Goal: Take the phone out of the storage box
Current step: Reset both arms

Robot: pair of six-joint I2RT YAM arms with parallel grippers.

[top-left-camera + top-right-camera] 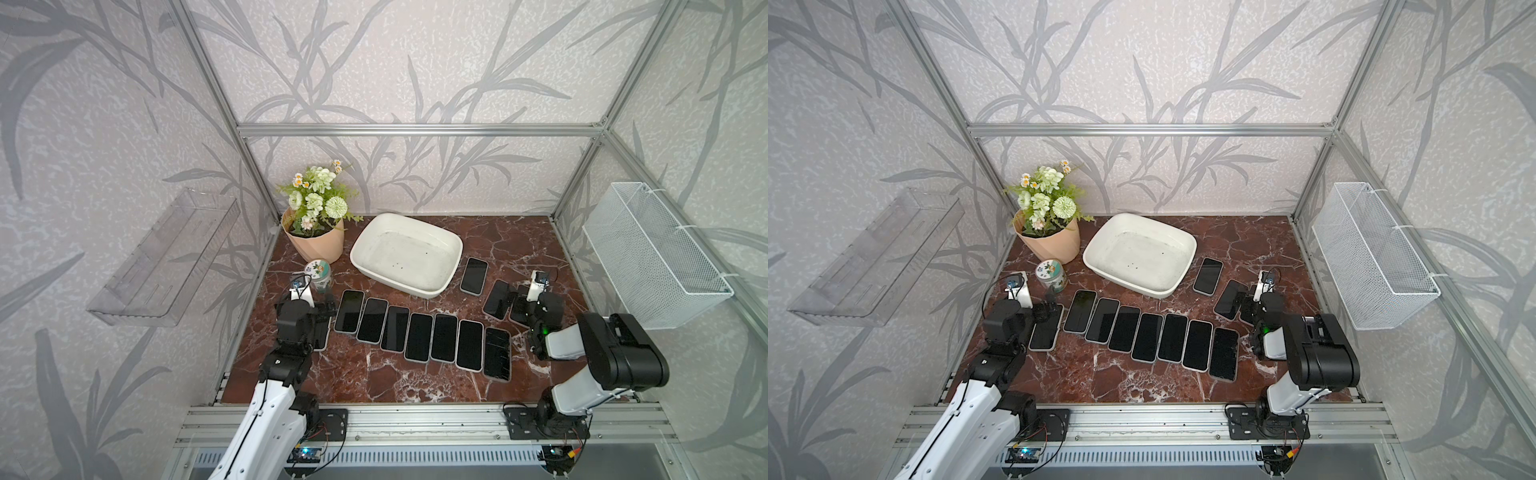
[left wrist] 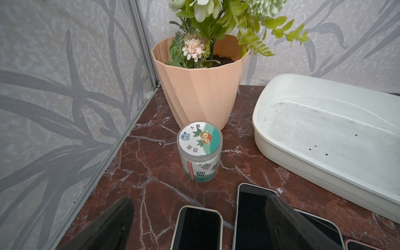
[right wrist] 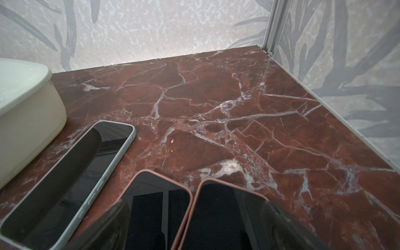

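Observation:
The off-white storage box [image 1: 415, 291] [image 1: 1129, 287] stands at the back middle of the marble table. It holds no phone, only dark specks. Several black-screened phones [image 1: 419, 336] lie face up in a row in front of it. My left gripper [image 1: 326, 309] [image 2: 199, 203] is open high over the leftmost phone [image 2: 198, 229], gripping nothing. To the right of the box, my right gripper [image 1: 517, 301] [image 3: 194, 203] is open above two pink-cased phones [image 3: 155, 216]. A pale green-cased phone [image 3: 65, 184] lies between them and the box wall [image 3: 32, 121].
A peach flower pot [image 1: 313, 243] and a small lidded jar [image 1: 318, 276] stand left of the box, close ahead of my left gripper. A clear tray [image 1: 166, 257] hangs on the left wall, a white wire basket [image 1: 648, 253] on the right wall.

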